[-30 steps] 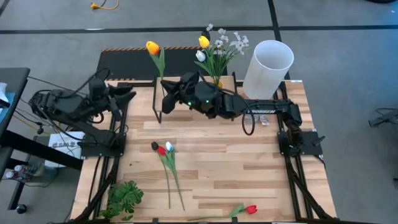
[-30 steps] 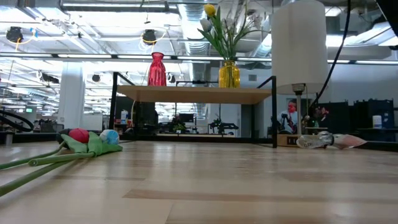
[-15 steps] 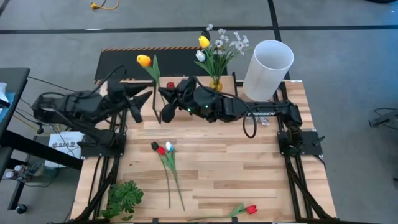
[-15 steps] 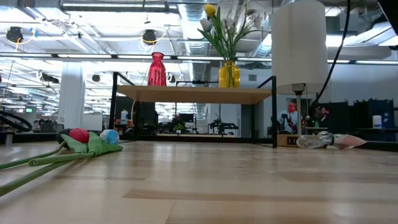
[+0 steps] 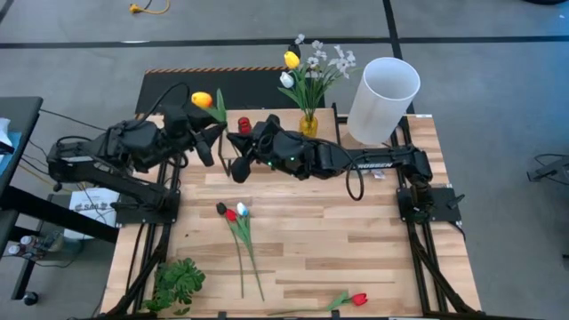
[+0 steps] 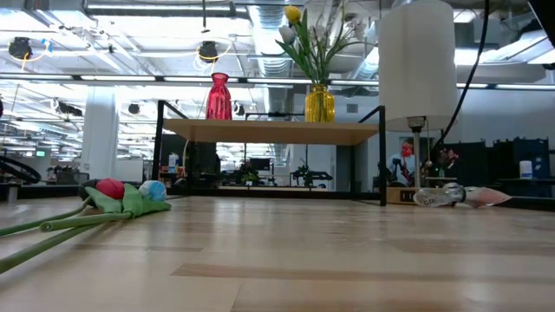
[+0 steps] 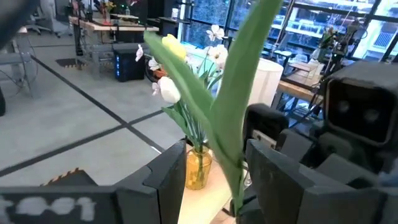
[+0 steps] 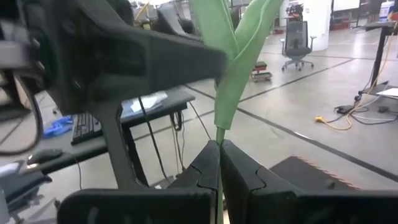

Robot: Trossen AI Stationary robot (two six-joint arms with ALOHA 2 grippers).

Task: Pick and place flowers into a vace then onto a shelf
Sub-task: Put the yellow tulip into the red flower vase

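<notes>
My right gripper [image 5: 233,148] is clenched tight on the thin stem [image 8: 219,163] of a yellow tulip [image 5: 203,100], pinching it just below where its leaves [image 8: 231,43] fork. The bloom hangs up and away from my fingertips, toward the far left corner of the table [image 5: 356,240]. My left gripper [image 5: 212,142] has come in right beside the right one, its fingers [image 7: 166,180] spread apart on either side of the same tulip's broad leaf [image 7: 239,99] (I cannot tell whether the pads actually touch it).

Just behind my right gripper sits the red vase [image 5: 244,122] on the shelf [image 6: 269,132], partly covered by my arm in the high view. Farther along the shelf, to the right of my grippers, stands the yellow vase [image 5: 308,124] with its bunch [image 5: 313,67]: a yellow tulip, a white one and small white blossoms. Beyond that is a tall white cylinder [image 5: 382,88], at the table's far right corner.

Nearer than my grippers, out on the open table, lie three more tulips [image 5: 233,213] with their heads together and stems trailing toward the near edge. A leafy sprig [image 5: 178,283] lies at the near left corner and a single red tulip [image 5: 354,300] at the near edge, both well apart from my grippers. A small packet [image 6: 451,197] lies by the shelf's right leg.
</notes>
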